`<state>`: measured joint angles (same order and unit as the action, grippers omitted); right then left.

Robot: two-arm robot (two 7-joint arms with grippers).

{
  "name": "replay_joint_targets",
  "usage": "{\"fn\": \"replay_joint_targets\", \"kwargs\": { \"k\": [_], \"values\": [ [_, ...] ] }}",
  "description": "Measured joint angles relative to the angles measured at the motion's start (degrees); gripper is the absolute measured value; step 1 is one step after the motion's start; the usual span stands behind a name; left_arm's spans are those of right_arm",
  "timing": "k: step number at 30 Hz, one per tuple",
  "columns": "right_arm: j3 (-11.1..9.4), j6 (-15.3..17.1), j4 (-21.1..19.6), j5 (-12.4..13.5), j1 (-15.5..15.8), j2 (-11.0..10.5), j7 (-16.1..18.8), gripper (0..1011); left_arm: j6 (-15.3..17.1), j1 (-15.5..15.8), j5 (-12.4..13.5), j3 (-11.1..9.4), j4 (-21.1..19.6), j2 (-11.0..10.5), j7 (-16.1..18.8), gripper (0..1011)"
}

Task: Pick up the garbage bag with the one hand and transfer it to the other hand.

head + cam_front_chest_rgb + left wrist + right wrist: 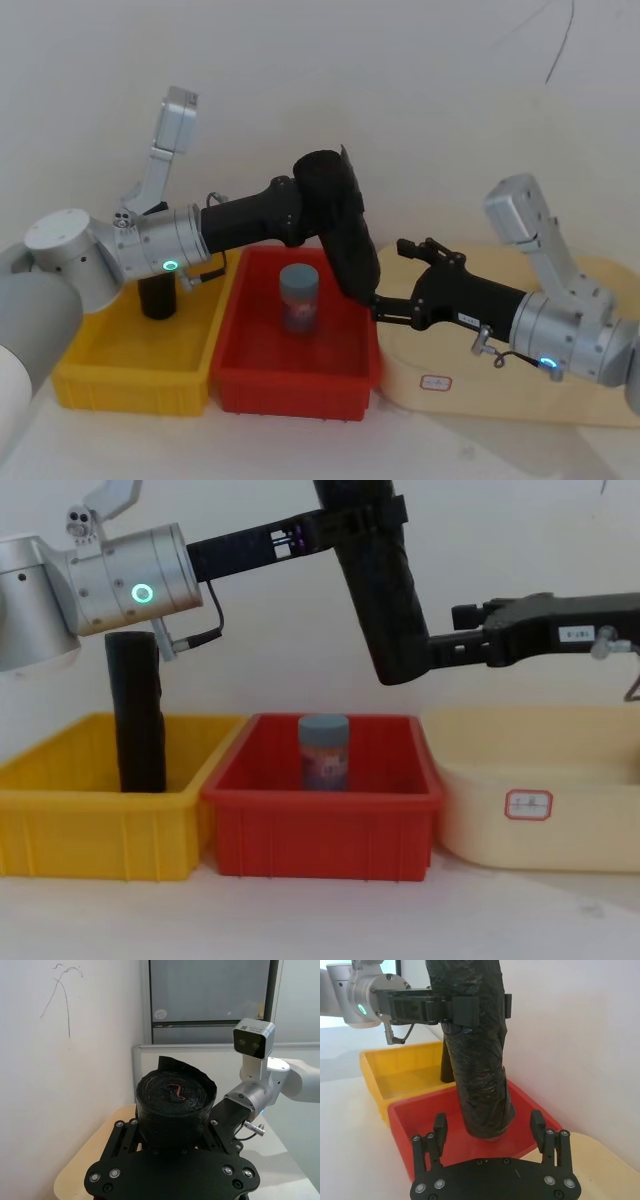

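Above the red bin (255,385), I am holding the garbage bag (340,228) in the air with my left gripper (300,205), its fingers pinching the roll near the upper end, so the long lower part is hanging tilted toward the right. My right gripper (385,305) is reaching in from the right with its fingers spread around the roll's lower end, not yet pinching it.

I am judging the risk to be in the timing. If my left gripper lets go before the right one is gripping firmly, the roll could be dropping into the red bin and knocking over the jar (298,298) standing there. The right gripper is also taking it very near the tip, so the heavy roll could be swinging or slipping out. The loose plastic flap at the top could be catching on a finger.

Counting: two black rolls, one in my grip and a second roll (157,298) standing in the yellow bin (100,385); one jar; one red bin, one yellow bin, one cream tray (560,400) on the desk (300,450); two grippers.
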<state>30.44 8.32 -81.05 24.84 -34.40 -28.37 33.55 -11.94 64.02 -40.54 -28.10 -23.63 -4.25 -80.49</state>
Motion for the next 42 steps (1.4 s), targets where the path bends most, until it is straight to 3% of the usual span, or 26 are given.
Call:
{"fn": "replay_joint_targets", "kwargs": {
  "k": [17, 42],
  "values": [
    [1.1, -1.4, 3.3, -2.4, -2.2, 3.0, -0.7, 1000, 0.2, 0.2, 0.2, 0.1, 0.1, 0.4, -0.3, 433],
    [3.7, -3.2, 7.8, -4.1, -6.2, 6.3, 3.1, 1000, 0.2, 0.2, 0.2, 0.1, 0.2, 0.5, -0.4, 433]
  ]
}}
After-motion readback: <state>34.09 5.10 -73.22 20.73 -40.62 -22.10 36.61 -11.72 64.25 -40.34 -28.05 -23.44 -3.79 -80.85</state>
